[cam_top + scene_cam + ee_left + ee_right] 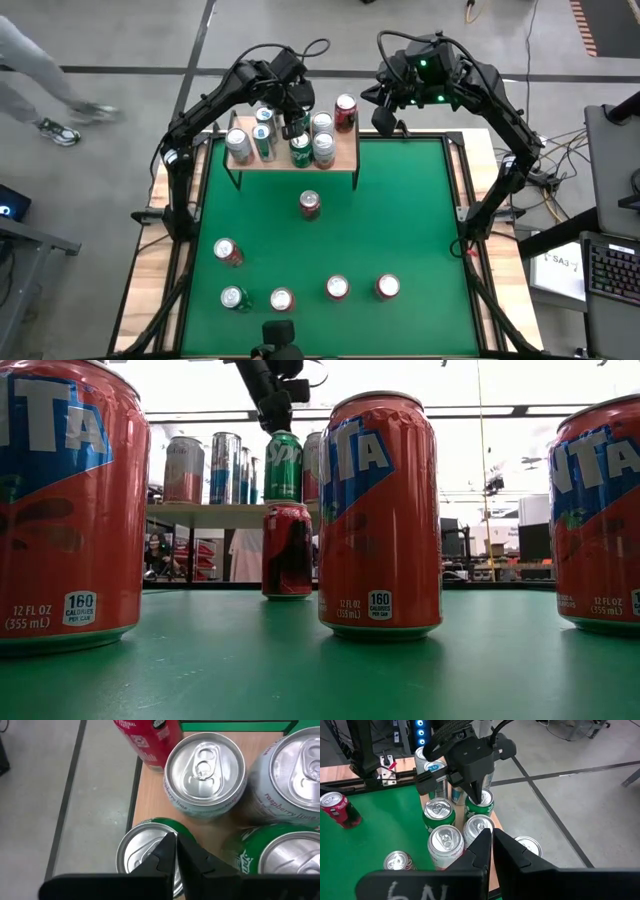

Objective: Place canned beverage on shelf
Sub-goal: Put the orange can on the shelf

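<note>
The shelf [346, 152], a light-wood board on black legs, stands at the green table's far edge and carries several upright cans. My left gripper [297, 127] is shut above the board's far side, fingertips down on a green can [142, 852] that stands at the board's far edge. In the high view the gripper hides most of that can. A second green can [280, 862], two silver cans [205, 770] and a red can [145, 737] stand around it. My right gripper [386, 122] hangs shut and raised off the shelf's far right corner, touching nothing. My left gripper has its shut fingertips [476, 796] on the green can's top [150, 845], near the rim. The fingers come from above, slanting down. The can stands upright on the shelf board [283, 465].
Several cans stand on the green table [420, 220]: a red one [310, 205] just before the shelf, another [228, 252] at the left, a row [337, 288] near the front edge. A person [30, 70] walks on the floor at the far left.
</note>
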Tool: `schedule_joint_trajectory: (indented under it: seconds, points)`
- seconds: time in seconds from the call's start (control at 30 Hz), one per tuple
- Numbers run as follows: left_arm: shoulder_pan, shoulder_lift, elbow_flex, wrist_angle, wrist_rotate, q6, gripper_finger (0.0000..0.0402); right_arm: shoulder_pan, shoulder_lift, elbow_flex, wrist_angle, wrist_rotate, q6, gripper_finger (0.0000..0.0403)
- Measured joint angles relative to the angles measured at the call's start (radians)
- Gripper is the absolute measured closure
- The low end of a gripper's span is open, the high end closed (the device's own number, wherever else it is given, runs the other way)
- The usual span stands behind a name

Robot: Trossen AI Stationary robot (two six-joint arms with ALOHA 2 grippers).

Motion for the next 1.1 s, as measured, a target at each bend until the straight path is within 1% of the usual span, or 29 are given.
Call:
schedule_joint_trajectory:
  seconds: [0.23,0.3,0.4,0.43,0.87,1.1]
  points:
    - [-0.005,-0.011,0.0,0.002,-0.011,0.006,0.0402,0.0,0.0,0.0,0.0,0.0,0.006,0.0394]
    - [-0.005,-0.013,0.0,0.008,-0.052,0.012,0.0402,0.0,0.0,0.0,0.0,0.0,0.007,0.0394]
    - [-0.003,-0.013,-0.001,0.026,-0.163,0.027,0.0402,0.0,0.0,0.0,0.0,0.0,0.007,0.0394]
    - [-0.003,-0.011,-0.004,0.035,-0.185,0.027,0.0402,0.0,0.0,0.0,0.0,0.0,0.007,0.0394]
    - [-0.016,0.007,-0.005,0.008,-0.193,0.02,0.0402,0.0,0.0,0.0,0.0,-0.001,0.018,0.0394]
    - [-0.031,0.006,-0.005,-0.003,-0.176,0.02,0.0401,0.0,0.0,0.0,0.0,-0.001,0.018,0.0394]
